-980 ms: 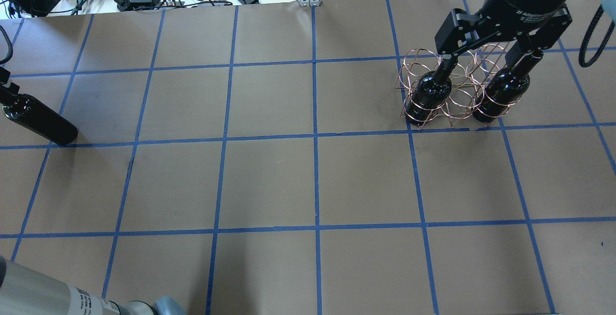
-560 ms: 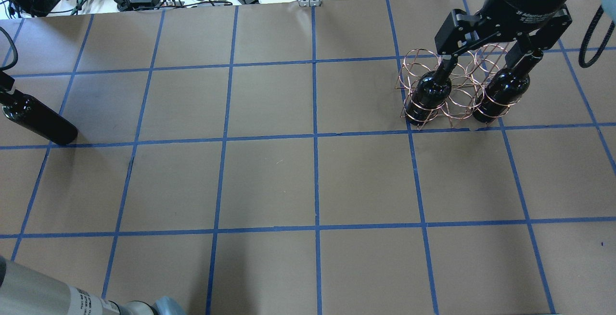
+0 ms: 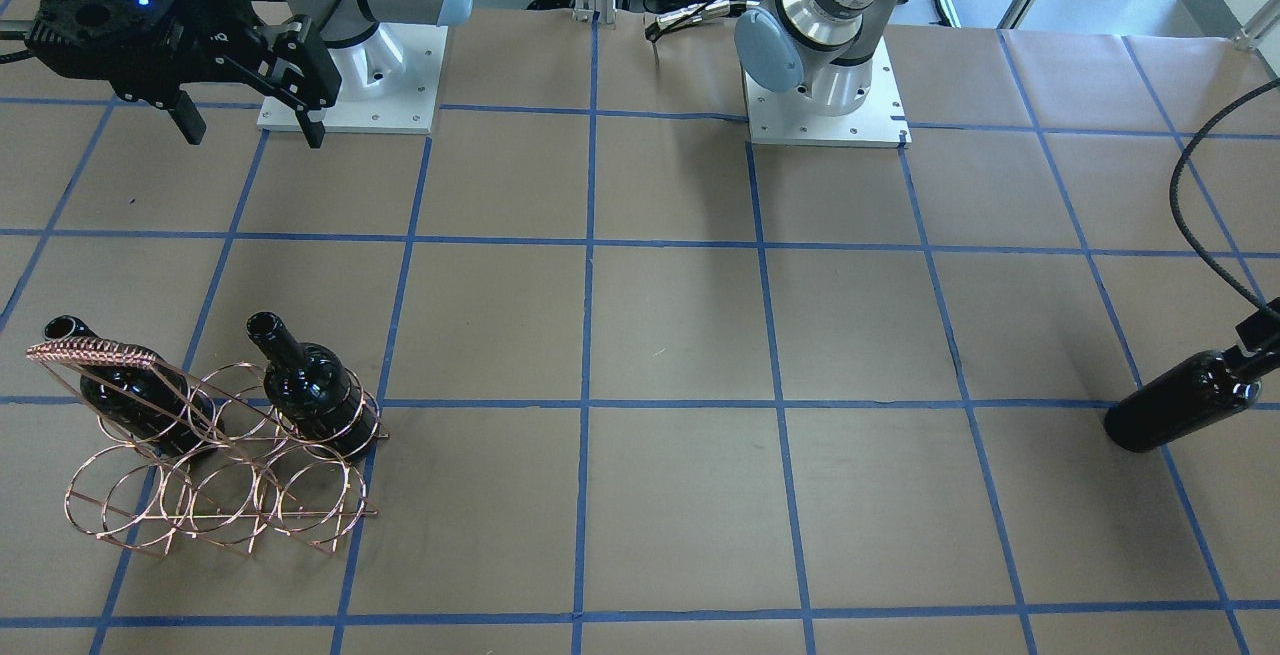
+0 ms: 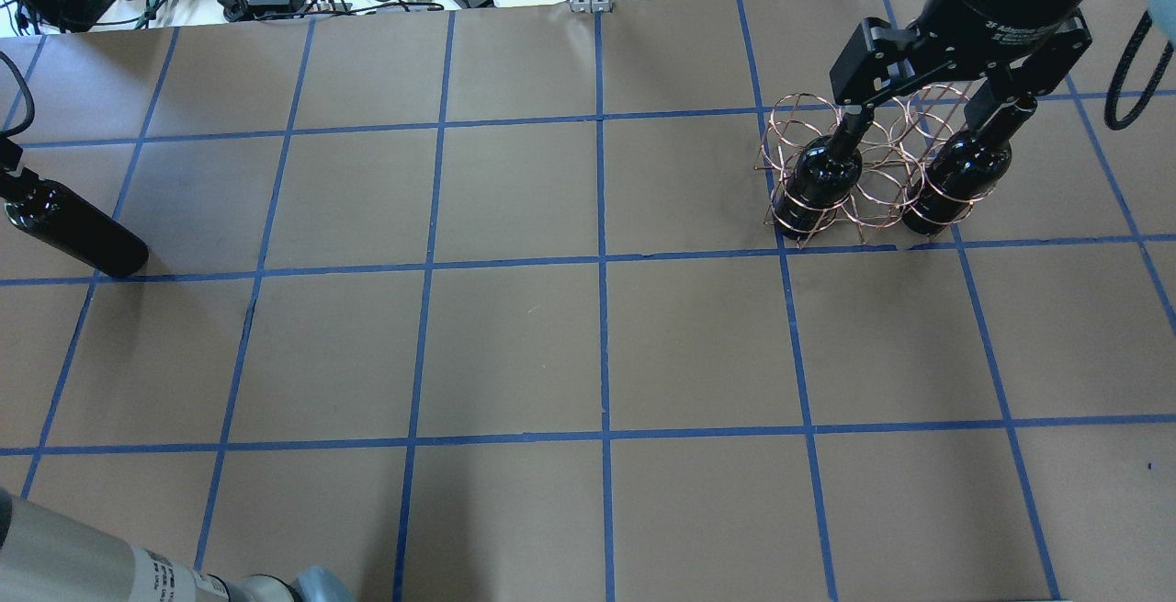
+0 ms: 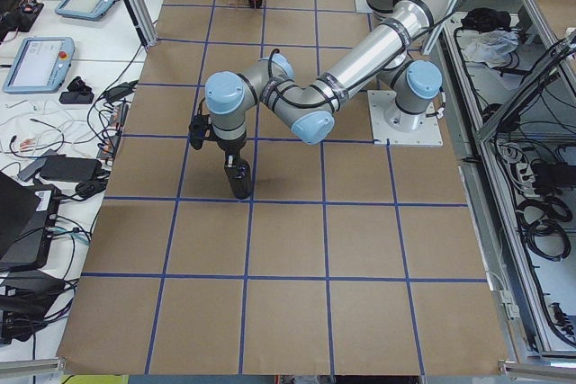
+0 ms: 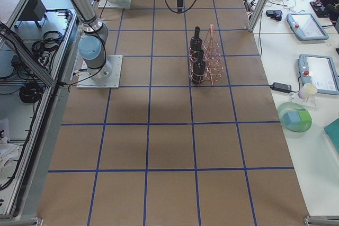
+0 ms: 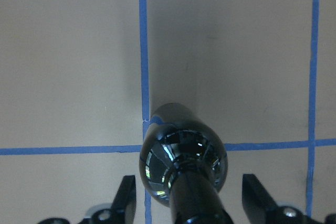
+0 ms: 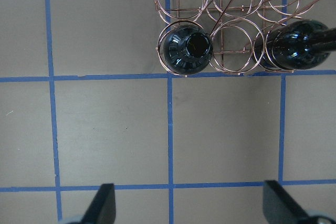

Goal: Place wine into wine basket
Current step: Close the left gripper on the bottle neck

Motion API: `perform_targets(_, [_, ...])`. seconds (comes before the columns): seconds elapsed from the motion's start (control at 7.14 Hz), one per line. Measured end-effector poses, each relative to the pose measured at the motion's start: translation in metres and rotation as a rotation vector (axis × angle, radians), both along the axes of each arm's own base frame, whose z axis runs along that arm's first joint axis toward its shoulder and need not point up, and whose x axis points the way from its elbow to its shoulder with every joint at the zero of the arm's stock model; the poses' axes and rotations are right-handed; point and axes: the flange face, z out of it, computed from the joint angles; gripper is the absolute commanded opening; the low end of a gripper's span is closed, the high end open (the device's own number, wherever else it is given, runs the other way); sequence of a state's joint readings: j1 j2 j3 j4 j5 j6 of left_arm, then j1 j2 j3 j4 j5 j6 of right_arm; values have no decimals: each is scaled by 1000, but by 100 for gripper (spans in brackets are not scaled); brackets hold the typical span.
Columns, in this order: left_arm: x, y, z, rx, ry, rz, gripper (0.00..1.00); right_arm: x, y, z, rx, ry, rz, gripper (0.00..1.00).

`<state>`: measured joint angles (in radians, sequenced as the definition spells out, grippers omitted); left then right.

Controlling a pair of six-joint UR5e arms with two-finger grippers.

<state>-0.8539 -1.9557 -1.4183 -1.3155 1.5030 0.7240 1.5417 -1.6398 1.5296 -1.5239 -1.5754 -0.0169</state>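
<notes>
My left gripper (image 7: pixel 189 182) is spread wide astride the neck of the upright wine (image 7: pixel 181 153), near the table's (image 4: pixel 514 345) left edge. My right gripper (image 8: pixel 189 187) hangs wide too, high beside the wine basket (image 3: pixel 215 475) toward the far right corner.

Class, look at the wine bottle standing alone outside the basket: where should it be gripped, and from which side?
Grip the narrow neck from straight above. The bottle stands upright, and its neck is slimmer than the glossy body, so the left pincer, open around it, can likely close securely.
</notes>
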Motion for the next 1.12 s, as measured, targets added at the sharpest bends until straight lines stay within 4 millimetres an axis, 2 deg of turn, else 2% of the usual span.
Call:
perform_targets(0.14, [0, -1, 1, -6, -4, 0, 49, 0, 0, 0, -1, 0, 0, 100])
perform_targets(0.28, [0, -1, 2, -10, -5, 0, 27, 0, 0, 0, -1, 0, 0, 100])
perform_targets(0.42, [0, -2, 2, -14, -4, 0, 0, 0, 0, 0, -1, 0, 0, 100])
perform_targets(0.98, [-3, -1, 7, -19, -15, -38, 0, 0, 0, 0, 0, 0, 0, 100])
perform_targets(1.12, [-19, -3, 21, -26, -23, -55, 0, 0, 0, 0, 0, 0, 0, 100])
